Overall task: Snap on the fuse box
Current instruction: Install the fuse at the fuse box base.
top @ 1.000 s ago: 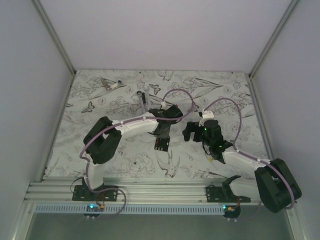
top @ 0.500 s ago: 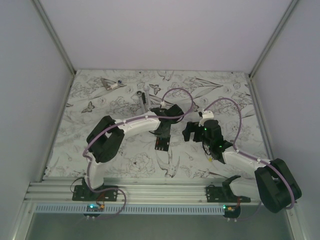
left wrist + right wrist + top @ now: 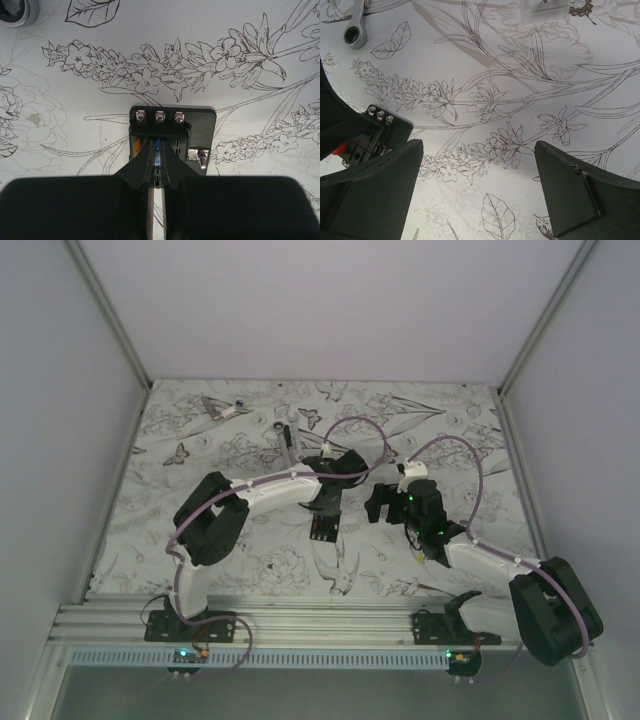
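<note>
The left gripper [image 3: 157, 153] is pressed together, pinching a small blue fuse [image 3: 157, 145] over the black squarish plastic fuse box [image 3: 201, 124]. The right gripper [image 3: 477, 149] is spread wide, with the box at its nine o'clock.

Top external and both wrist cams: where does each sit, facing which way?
Top external: above, behind the bases, looking down on the table; both arms show.
Left wrist: looks down past the left tool pinching a blue fuse onto the fuse box.
Right wrist: looks down through the open right tool; fuse box at left.
Shared: all three see the fuse box.

Left tool [image 3: 156, 154] pinched, right tool [image 3: 477, 160] spread
</note>
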Robot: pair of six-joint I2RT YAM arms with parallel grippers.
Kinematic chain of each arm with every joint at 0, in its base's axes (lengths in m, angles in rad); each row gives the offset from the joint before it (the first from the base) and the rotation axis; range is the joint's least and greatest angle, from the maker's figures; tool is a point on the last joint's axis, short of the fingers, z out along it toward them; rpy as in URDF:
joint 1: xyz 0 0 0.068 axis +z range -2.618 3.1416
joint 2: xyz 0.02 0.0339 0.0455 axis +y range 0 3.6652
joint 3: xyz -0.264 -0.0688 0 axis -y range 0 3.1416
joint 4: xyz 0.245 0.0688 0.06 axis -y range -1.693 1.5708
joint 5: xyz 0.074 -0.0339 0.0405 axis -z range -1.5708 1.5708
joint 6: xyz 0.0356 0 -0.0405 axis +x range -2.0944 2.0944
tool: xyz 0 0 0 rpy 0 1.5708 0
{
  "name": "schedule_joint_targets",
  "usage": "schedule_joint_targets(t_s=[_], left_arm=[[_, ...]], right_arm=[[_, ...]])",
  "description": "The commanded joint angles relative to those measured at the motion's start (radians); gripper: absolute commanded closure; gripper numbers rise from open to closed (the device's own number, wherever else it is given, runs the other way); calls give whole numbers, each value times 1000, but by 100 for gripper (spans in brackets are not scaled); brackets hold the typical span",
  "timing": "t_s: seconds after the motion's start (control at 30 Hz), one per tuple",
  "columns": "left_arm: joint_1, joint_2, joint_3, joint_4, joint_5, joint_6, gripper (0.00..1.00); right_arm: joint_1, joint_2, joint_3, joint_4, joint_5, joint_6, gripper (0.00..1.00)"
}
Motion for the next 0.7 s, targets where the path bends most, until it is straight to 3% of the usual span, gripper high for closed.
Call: schedule_joint_targets(t_s=[0.0, 0.13, 0.4, 0.67], left_arm=[[-4, 107, -37, -72, 40, -9, 100], [-6, 104, -27, -73, 51, -9, 99], [-12, 14, 28, -72, 40, 25, 69], [-13, -105, 50, -72, 24, 57, 53]], right_arm=[[-7, -15, 2, 26, -5, 21, 0], [-7, -13, 2, 25, -8, 20, 0], [-7, -8, 3, 27, -11, 19, 0], [-7, -2, 8, 29, -17, 15, 0]])
